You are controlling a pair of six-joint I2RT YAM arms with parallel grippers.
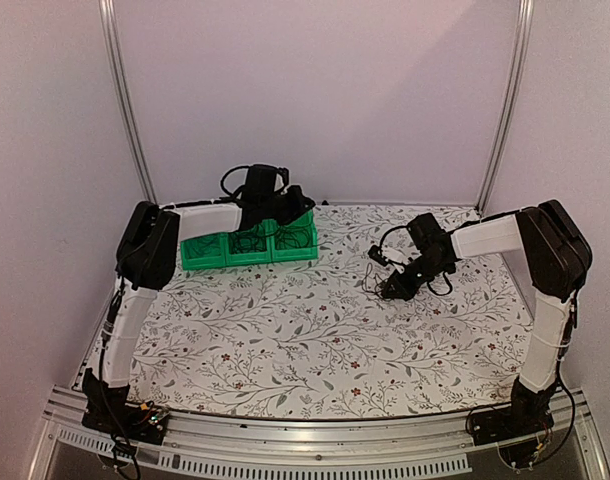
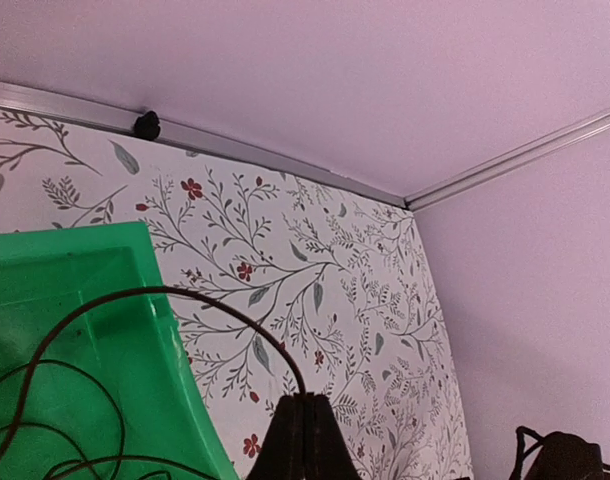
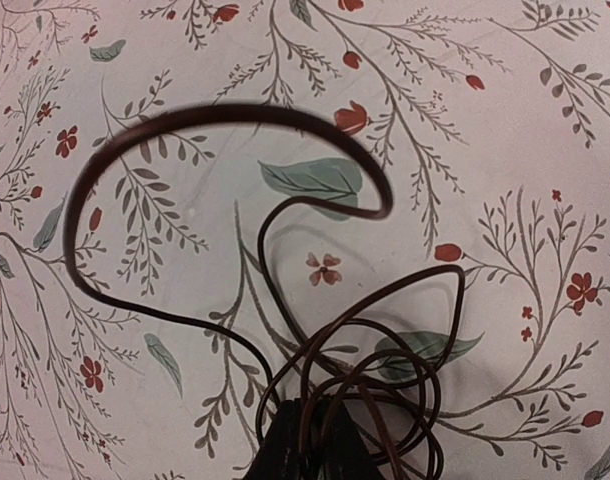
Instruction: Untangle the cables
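Floral cloth (image 1: 285,340): right gripper (image 3: 303,415) is part open at the cables (image 3: 330,365) at lower centre; left gripper (image 2: 305,402) pinches a cable (image 2: 185,292) above the bin (image 2: 75,270). Pulling apart may tighten knots.

counter (image 1: 285,350) in front of green bins (image 1: 210,252): wide open. above bins: left arm (image 1: 207,218) blocks. right of bins: right claw (image 1: 393,291), cables (image 3: 245,109) obstruct.

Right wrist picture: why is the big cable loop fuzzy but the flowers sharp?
Right wrist view: the cable loop is out of focus, likely nearer the lens than the sharp floral cloth. Top view: soft, even, pinkish light, no glare.
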